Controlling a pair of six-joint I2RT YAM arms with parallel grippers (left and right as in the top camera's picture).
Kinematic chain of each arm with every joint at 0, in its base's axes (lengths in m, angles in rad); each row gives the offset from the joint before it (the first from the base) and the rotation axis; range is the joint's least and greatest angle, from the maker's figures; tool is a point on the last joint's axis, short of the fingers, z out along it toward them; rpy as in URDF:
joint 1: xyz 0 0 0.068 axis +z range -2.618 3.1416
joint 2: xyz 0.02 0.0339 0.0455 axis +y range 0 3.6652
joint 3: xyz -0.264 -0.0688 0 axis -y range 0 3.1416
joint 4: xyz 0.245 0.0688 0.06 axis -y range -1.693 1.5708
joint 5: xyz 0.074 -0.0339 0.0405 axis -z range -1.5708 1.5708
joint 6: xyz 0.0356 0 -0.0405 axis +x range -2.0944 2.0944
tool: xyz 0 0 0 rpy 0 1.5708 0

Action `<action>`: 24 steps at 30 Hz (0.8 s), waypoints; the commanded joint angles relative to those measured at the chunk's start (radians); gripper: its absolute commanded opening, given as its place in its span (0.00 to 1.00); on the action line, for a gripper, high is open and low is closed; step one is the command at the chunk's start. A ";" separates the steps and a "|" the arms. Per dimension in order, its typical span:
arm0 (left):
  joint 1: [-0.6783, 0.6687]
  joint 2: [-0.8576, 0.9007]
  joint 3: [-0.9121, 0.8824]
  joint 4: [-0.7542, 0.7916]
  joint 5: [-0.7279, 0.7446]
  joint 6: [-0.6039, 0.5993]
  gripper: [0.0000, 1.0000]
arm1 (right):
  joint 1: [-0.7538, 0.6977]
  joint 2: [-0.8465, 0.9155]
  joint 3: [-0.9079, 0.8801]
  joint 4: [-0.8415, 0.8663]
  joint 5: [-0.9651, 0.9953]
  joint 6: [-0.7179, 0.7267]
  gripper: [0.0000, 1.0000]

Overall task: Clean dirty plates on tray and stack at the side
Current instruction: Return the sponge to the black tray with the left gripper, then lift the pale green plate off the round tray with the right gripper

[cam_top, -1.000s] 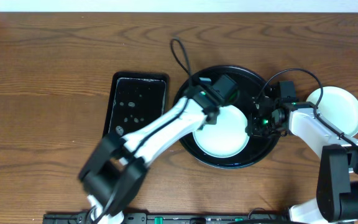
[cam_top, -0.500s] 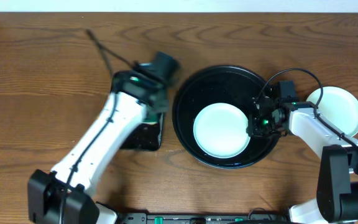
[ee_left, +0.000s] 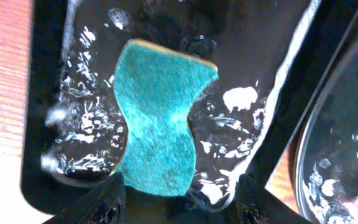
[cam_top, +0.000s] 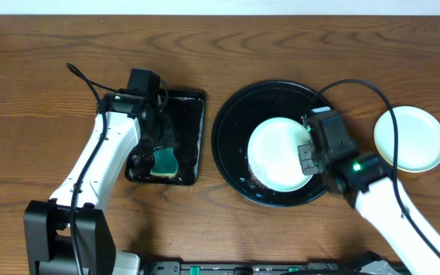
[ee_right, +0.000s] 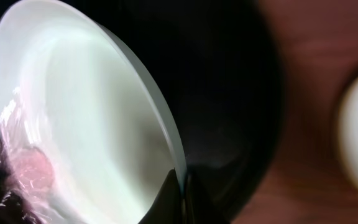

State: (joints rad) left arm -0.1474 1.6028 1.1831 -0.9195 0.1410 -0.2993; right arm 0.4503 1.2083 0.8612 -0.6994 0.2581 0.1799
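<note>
A pale mint plate sits tilted in the round black tray, with a reddish smear at its lower edge. My right gripper is shut on that plate's right rim; the wrist view shows the rim pinched between the closed fingers. Another pale plate rests on the table to the right of the tray. My left gripper hangs open over a teal sponge. The sponge lies loose, its lower end well below the spread fingertips.
The sponge lies in a smaller rectangular black tray, wet with droplets, left of the round tray. The left arm's cable loops above it. The round tray's wet rim is close on the right.
My left arm swung from the round tray to the rectangular tray, opened, and left the sponge there. The right arm shifted, and the plate moved right and tipped up.
</note>
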 commanded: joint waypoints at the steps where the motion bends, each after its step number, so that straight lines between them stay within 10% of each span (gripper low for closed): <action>1: 0.002 -0.024 0.000 -0.024 0.035 0.037 0.57 | 0.082 -0.069 0.008 -0.002 0.261 0.028 0.01; 24: 0.002 -0.532 0.000 -0.153 0.034 0.037 0.80 | 0.590 -0.134 0.009 -0.009 0.933 -0.108 0.01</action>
State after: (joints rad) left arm -0.1474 1.0748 1.1831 -1.0706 0.1745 -0.2684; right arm 0.9771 1.0855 0.8612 -0.7113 1.0462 0.0933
